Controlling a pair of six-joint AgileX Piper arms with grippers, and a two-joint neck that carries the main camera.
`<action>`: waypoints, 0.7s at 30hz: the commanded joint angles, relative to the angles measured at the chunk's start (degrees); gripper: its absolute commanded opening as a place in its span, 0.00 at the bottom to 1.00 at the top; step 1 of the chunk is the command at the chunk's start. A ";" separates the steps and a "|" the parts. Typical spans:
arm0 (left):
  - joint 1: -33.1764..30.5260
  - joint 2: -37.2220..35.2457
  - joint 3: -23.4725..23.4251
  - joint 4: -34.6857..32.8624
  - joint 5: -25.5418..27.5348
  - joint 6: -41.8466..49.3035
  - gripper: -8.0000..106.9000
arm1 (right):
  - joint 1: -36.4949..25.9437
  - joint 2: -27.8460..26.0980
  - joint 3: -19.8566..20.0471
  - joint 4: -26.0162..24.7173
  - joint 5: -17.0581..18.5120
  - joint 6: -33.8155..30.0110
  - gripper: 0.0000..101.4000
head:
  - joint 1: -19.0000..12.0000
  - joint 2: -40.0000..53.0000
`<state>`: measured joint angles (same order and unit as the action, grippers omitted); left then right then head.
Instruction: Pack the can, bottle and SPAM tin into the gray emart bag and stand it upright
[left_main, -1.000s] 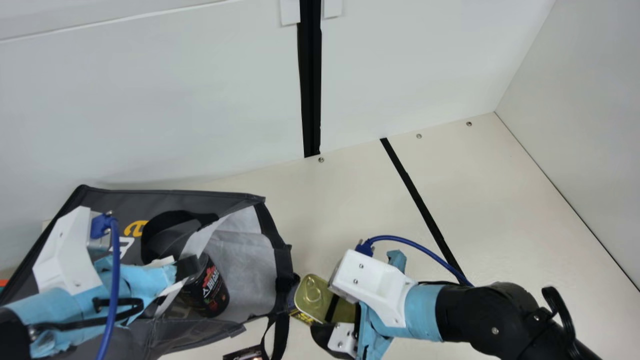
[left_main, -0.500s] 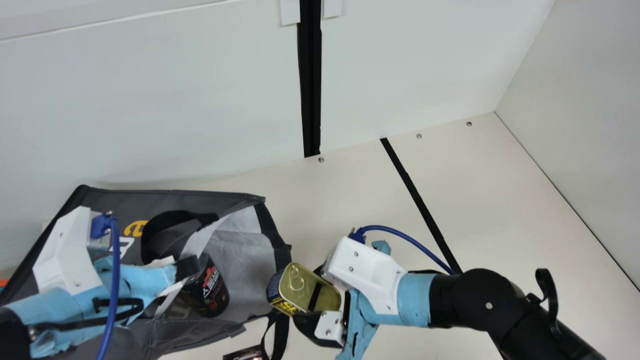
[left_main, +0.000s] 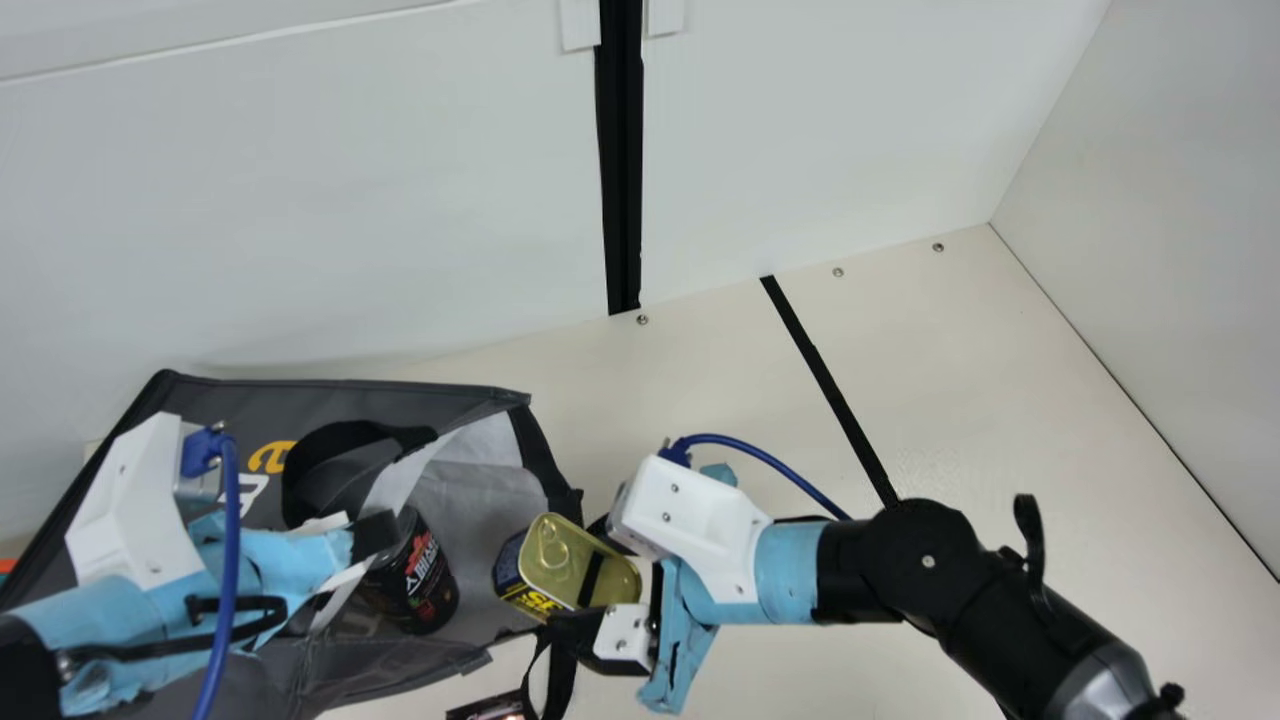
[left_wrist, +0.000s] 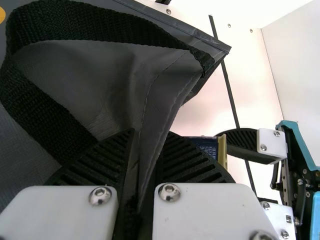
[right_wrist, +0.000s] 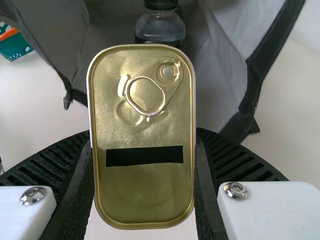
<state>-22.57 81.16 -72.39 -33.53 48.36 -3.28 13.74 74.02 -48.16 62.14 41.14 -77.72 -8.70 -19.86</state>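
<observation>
Note, in main view, bag open on tabletop, with dark printed container inside. See tin at bag mouth, clamped between jaws of right gripper. Find bag fabric pinched by jaws of left gripper. Compare, in right wrist view, black-capped bottle within bag (cannot tell whether same as container above); in left wrist view, looped strap on bag.

SPAM tin was clamped pretty snugly between the ribbed fingers, bottle half blocked by it inside the gray bag.
</observation>
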 joint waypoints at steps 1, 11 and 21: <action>0.00 0.00 0.00 0.00 0.00 0.00 0.00 | 0.46 1.14 -0.58 0.57 -0.19 -0.66 0.00 | -1.30 -0.14; 0.00 0.00 0.00 0.00 0.00 0.00 0.00 | 3.04 6.74 -4.08 3.31 -1.19 -3.17 0.00 | -1.30 -0.14; 0.00 0.00 0.00 0.00 0.00 0.00 0.00 | 5.44 12.53 -8.49 4.42 -1.69 -4.67 0.00 | -1.30 -0.14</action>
<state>-22.57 81.16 -72.39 -33.53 48.36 -3.28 19.04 85.96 -56.14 66.51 39.31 -82.40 -8.70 -19.86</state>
